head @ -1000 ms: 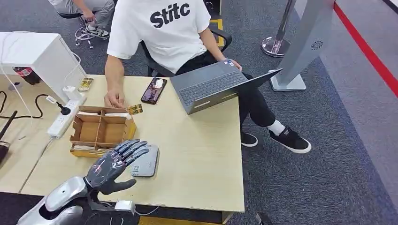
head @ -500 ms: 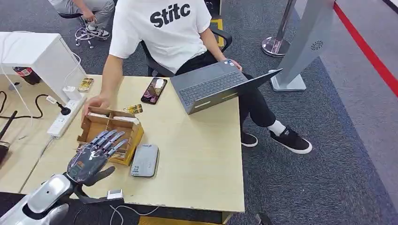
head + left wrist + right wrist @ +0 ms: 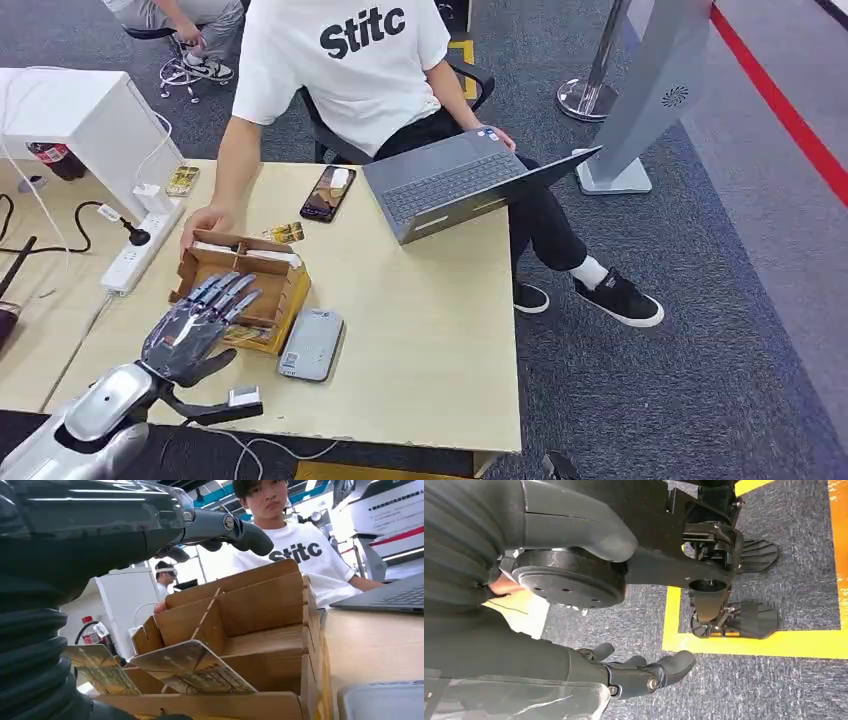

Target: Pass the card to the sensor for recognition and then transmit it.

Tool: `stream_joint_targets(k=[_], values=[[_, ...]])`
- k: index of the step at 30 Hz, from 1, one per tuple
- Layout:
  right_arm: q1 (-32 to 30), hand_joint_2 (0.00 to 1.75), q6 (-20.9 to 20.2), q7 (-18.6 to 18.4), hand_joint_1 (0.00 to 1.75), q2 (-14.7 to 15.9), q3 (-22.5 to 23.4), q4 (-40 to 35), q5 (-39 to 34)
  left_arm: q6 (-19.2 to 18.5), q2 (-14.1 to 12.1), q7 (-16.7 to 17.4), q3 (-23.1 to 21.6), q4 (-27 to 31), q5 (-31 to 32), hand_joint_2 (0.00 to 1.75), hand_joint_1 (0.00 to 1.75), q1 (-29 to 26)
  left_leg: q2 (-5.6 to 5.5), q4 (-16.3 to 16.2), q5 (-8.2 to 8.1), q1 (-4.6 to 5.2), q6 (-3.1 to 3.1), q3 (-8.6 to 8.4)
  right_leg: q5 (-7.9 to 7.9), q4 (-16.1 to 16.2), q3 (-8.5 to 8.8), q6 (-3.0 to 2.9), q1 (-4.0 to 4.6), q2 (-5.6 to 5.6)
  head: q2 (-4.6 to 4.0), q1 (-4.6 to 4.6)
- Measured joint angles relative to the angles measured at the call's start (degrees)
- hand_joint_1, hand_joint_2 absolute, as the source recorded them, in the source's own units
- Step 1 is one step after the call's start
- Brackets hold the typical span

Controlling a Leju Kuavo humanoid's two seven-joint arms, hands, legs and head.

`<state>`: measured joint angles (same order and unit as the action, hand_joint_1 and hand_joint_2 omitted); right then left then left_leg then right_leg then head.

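Up front, left hand point(image 3: 195, 325) spread, holding nothing, over cardboard box point(image 3: 285, 290), cards point(image 3: 192, 667) leaning inside, right hand point(image 3: 639, 672) loosely spread, holding nothing

Cardboard divider box point(image 3: 243, 290) sits on the table point(image 3: 420, 330), toward its left half. Cards point(image 3: 192, 667) stand tilted in the box's near compartments. Left hand point(image 3: 195, 325) hovers over the box's near edge, fingers spread toward 1 o'clock. Sensor pad point(image 3: 311, 344) lies just beside the box at its 4 o'clock. Loose card point(image 3: 286, 233) lies at the box's 12 o'clock; phone point(image 3: 328, 192) beyond it. Person's hand point(image 3: 205, 221) touches the box's far-left corner. Laptop point(image 3: 455, 183) overhangs the far-right table edge. Power strip point(image 3: 140, 248) lies at the box's 10 o'clock.
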<state>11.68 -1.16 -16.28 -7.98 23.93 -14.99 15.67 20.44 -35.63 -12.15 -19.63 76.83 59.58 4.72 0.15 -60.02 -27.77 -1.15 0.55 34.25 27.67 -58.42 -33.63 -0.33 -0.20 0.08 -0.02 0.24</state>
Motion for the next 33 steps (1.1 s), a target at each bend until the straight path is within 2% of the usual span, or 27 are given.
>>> stream_joint_targets(k=[8, 9, 10, 11, 24, 27, 33], values=[[0.01, 1.75, 0.00, -0.02, 0.00, 0.00, -0.50, 0.00, -0.06, 0.66, 0.57, -0.02, 0.00, -1.53, -0.46, 1.75, 0.00, 0.63, 0.00, 0.00, 0.00, 0.00, 0.00, 0.00, 0.00, 0.00, 0.00, 0.00, 0.00, 0.00, 0.00, 0.00], [0.01, 1.75, 0.02, -0.02, 0.00, 0.00, -0.57, 0.00, -0.15, 0.96, 0.66, -0.13, 0.00, -1.62, -0.66, 1.75, 0.12, 0.65, 0.00, 0.00, 0.00, 0.00, 0.00, 0.00, 0.00, 0.00, 0.00, 0.00, 0.00, 0.00, 0.00, 0.02], [0.02, 1.75, 0.04, -0.02, 0.00, 0.00, -0.66, 0.00, -0.24, 1.38, 0.76, -0.20, 0.00, -1.73, -0.79, 1.75, 1.61, 0.64, 0.00, 0.00, 0.00, 0.00, 0.00, 0.00, 0.00, 0.00, 0.00, 0.00, 0.00, 0.00, 0.00, 0.00], [0.02, 1.75, 0.04, -0.02, 0.00, 0.00, -0.79, 0.00, -0.35, 1.62, 0.85, -0.24, 0.00, -1.77, -0.98, 1.75, 1.75, 0.64, 0.00, 0.00, 0.00, 0.00, 0.00, 0.01, 0.00, 0.00, 0.00, 0.00, 0.00, 0.00, 0.00, 0.00], [0.09, 1.75, 0.42, -0.17, 0.00, 0.02, -1.95, -0.02, -1.27, 2.38, 2.29, -2.51, 0.02, -1.77, -3.70, 1.75, 1.75, 0.52, -0.01, 0.00, 0.00, 0.00, 0.00, 0.00, 0.00, 0.00, 0.01, 0.00, 0.00, 0.00, 0.00, 0.00], [0.09, 1.75, 0.48, -0.17, 0.00, 0.00, -2.27, -0.02, -1.83, 3.73, 2.62, -4.35, 0.09, -1.73, -5.16, 1.75, 1.75, 0.27, 0.00, 0.00, 0.00, 0.00, 0.00, 0.00, 0.00, 0.00, 0.01, 0.00, 0.00, 0.00, 0.00, 0.00], [0.10, 1.75, 0.48, -0.17, 0.00, 0.02, -2.77, -0.02, -2.03, 4.42, 3.60, -5.31, 0.44, -1.55, -5.77, 1.75, 1.75, -0.37, 0.00, 0.00, 0.00, 0.00, 0.00, 0.01, 0.00, 0.00, 0.01, 0.00, 0.00, 0.00, 0.00, 0.00]])
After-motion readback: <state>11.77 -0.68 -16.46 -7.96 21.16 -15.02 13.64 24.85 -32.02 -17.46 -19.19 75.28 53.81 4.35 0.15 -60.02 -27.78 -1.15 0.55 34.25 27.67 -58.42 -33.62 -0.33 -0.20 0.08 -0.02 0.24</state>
